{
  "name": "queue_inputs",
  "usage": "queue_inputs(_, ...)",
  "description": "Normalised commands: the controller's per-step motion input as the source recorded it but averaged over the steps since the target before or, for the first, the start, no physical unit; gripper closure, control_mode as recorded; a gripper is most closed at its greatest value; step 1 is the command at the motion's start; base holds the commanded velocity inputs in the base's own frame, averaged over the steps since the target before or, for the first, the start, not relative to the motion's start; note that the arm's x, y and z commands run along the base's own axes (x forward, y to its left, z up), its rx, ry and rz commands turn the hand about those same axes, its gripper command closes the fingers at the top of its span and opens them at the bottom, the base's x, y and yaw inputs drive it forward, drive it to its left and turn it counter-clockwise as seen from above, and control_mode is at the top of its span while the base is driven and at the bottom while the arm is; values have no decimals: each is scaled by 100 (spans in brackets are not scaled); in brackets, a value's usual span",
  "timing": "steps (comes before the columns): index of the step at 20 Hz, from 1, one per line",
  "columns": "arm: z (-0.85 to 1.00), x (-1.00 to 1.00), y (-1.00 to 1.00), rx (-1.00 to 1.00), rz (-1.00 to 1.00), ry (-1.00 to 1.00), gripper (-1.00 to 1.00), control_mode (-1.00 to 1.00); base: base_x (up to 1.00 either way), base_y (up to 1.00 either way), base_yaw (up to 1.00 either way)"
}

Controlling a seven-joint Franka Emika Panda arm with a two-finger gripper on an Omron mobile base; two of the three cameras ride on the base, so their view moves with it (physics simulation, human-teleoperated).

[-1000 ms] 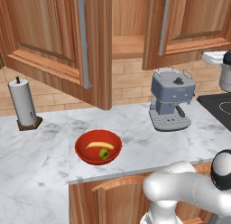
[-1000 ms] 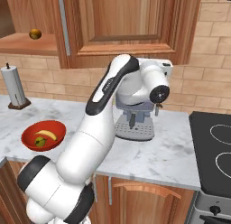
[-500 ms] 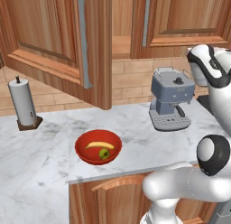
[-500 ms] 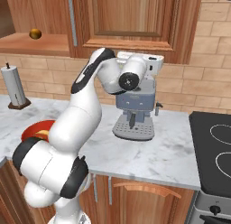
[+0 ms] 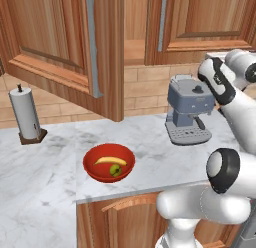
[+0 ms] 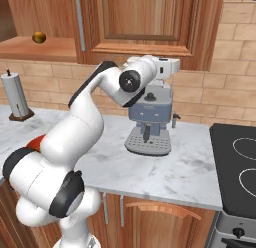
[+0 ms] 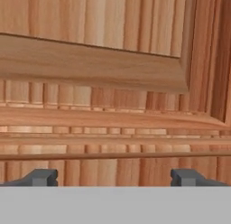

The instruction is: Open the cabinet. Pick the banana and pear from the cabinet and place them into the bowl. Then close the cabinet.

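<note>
The cabinet (image 5: 200, 17) hangs over the counter. Its left door (image 5: 65, 47) stands wide open and its right door (image 6: 145, 22) is shut or nearly so. On the counter sits the red bowl (image 5: 95, 169), with the banana (image 5: 111, 160) and the pear (image 5: 116, 170) lying in it. In the hand view my gripper (image 7: 115, 178) is open, tips wide apart with nothing between them, close against the right door's raised panel (image 7: 113, 60). The right base view shows my hand (image 6: 162, 68) at that door's lower edge, above the coffee machine.
A grey coffee machine (image 5: 189, 109) stands right of the bowl, under my arm. A paper-towel roll (image 5: 27, 114) is at the far left, a black stove (image 6: 240, 167) at the right. A small round brown thing (image 6: 39, 37) rests on the cabinet shelf.
My arm has swung up and leftward to the right door, which has swung from ajar to shut or nearly so. The gripper's tips have spread wider. Bowl and fruit have not moved.
</note>
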Motion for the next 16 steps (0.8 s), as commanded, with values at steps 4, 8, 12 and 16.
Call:
queue_inputs(4, 0, -56, -19, 0, -2, 23, -100, -100, 0, 0, 0)
queue_inputs(8, 1, -100, -29, 0, 0, 28, -100, -100, 0, 0, 0)
queue_inputs(12, 2, -100, -14, 0, 0, 27, -100, -100, 0, 0, 0)
queue_inputs(16, 0, -96, 0, 0, 3, 2, -100, -100, 0, 0, 0)
